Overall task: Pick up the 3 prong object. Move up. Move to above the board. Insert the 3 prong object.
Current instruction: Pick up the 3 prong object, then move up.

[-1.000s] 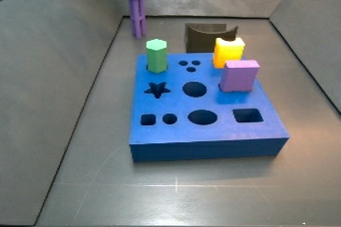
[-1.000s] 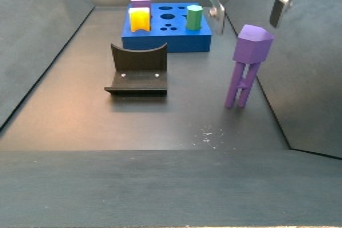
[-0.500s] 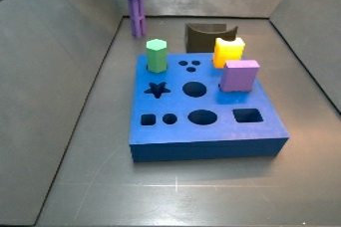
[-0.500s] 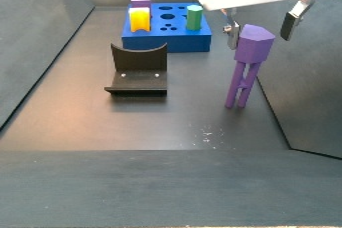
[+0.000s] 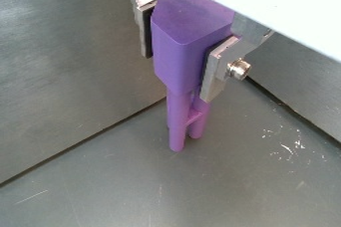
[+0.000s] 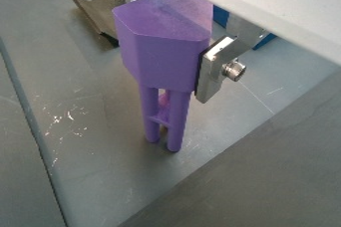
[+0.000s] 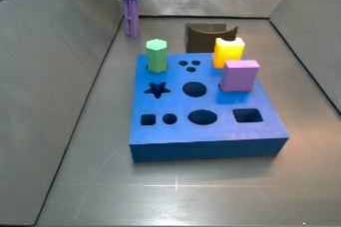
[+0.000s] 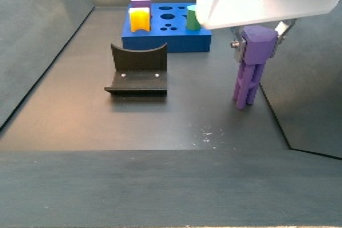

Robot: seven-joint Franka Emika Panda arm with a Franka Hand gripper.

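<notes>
Dark grey floor carries the board (image 7: 206, 112) and, well apart near the far wall, the 3 prong object (image 8: 253, 68), upright. Gripper (image 5: 184, 40) is closed on its head, fingers (image 6: 217, 67) pressing both sides.

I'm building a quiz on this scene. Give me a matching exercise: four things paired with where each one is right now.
Things:
1. 3 prong object
2. green piece
3. fixture
4. gripper

Places:
A. standing in the board
B. on the floor, apart from the board
C. between the gripper's fingers
D. around the purple head

Pairs: 1-C, 2-A, 3-B, 4-D
</notes>
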